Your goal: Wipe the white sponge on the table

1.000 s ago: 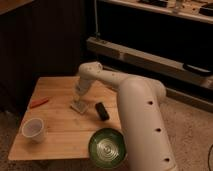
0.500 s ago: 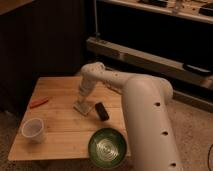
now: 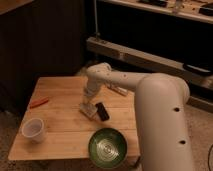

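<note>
The white sponge (image 3: pixel 87 109) is held just above the light-brown wooden table (image 3: pixel 60 135), just left of the middle. My gripper (image 3: pixel 89 101) points straight down onto it and is shut on it, holding it above the tabletop. The white arm reaches in from the right, over the table's far right part. A small black bar (image 3: pixel 102 111) lies right next to the sponge on its right side, almost touching it.
A white round cup (image 3: pixel 33 129) stands near the front left corner. A green bowl (image 3: pixel 107 147) sits at the front edge, right of centre. A thin red-orange object (image 3: pixel 39 103) lies at the left edge. Dark shelving stands behind the table.
My gripper has moved the sponge a little to the right and toward the front, closer to the black bar. The cup, bowl and bar have not moved.
</note>
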Available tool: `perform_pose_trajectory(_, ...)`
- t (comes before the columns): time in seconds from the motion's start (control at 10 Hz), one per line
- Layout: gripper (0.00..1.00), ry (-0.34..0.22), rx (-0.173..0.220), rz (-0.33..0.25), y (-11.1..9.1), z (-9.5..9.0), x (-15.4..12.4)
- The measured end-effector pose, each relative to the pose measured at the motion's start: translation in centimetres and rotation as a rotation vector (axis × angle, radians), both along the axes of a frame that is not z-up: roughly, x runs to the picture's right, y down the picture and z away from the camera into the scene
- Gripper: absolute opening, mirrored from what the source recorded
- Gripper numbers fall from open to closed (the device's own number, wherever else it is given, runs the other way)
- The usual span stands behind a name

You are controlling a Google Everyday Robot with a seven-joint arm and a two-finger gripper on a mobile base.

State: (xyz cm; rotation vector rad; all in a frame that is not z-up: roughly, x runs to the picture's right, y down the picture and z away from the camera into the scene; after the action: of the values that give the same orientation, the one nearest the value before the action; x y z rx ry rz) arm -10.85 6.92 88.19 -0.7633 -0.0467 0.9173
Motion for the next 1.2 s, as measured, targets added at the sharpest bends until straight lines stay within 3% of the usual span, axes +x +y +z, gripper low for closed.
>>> perform_pose_trajectory(0.2, 0.00, -0.003, -0.008, -0.002, 1.0, -0.7, 0.5)
perform_pose_trajectory(0.5, 0.00, -0.059, -0.032, -0.043, 3.3, -1.2, -0.7)
perform_pose_trajectory(0.8, 0.00, -0.155, -0.054, -0.092, 5.3, -2.5, -1.5)
perform_pose_trajectory(1.2, 0.00, -0.293, -0.113, -0.174, 8.1, -3.6, -3.3)
